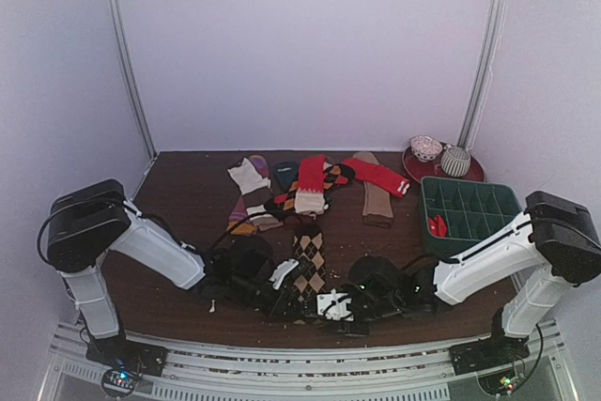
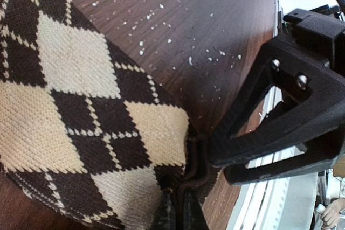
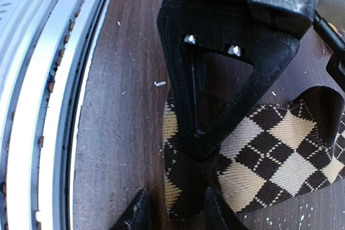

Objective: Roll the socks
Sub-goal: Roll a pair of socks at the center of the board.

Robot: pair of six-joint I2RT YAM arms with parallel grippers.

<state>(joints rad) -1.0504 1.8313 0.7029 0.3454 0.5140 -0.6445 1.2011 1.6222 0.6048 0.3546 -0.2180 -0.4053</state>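
The dark brown argyle sock (image 1: 310, 265) with tan diamonds lies flat near the table's front edge. My left gripper (image 2: 179, 208) is shut on a fold of this sock's (image 2: 81, 106) dark hem, and it shows from above as the left gripper (image 1: 286, 298). My right gripper (image 3: 175, 208) is open. Its fingers stand either side of the argyle sock's end (image 3: 269, 149), and one finger is clear of the cloth. From above, the right gripper (image 1: 331, 307) sits next to the left one. The red sock (image 1: 310, 185) with the pale striped cuff lies farther back.
Several other socks (image 1: 254, 190) lie in a heap at the back middle of the table, including another red one (image 1: 377, 176) and a brown one (image 1: 377, 199). A green divided bin (image 1: 470, 208) stands at the right. A red plate (image 1: 474, 172) with rolled balls is behind it. The metal rail (image 3: 38, 106) runs along the table's near edge.
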